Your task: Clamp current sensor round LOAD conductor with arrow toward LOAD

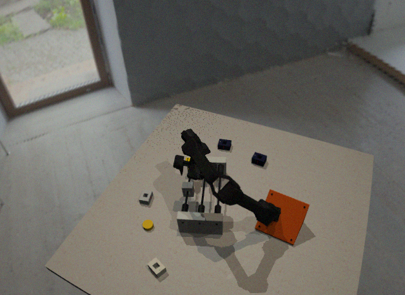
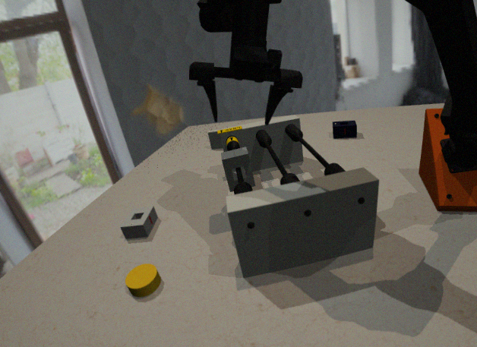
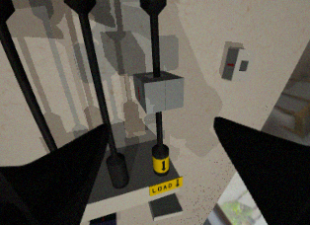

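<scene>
The grey sensor (image 1: pixel 186 188) (image 2: pixel 234 158) (image 3: pixel 160 93) sits round the outer conductor (image 1: pixel 186 199) (image 2: pixel 239 175) (image 3: pixel 155 46), the one that ends at the yellow LOAD label (image 2: pixel 230 130) (image 3: pixel 166 187). Its body looks closed, with only a thin seam line across its face in the wrist view. A red mark shows on its side; no arrow can be read. My gripper (image 2: pixel 241 122) (image 3: pixel 161 124) is open and empty. It hangs above the LOAD end of the conductors, with its fingers apart from the sensor.
The conductors run between a front block (image 1: pixel 199 224) (image 2: pixel 308 235) and a rear block. A small grey block (image 1: pixel 146 197) (image 2: pixel 139 223) (image 3: pixel 230 63), a yellow disc (image 1: pixel 148 224) (image 2: pixel 143 279), a cream block (image 1: pixel 162 270) and two navy blocks stand around. An orange plate (image 1: pixel 287 219) is under the arm's base.
</scene>
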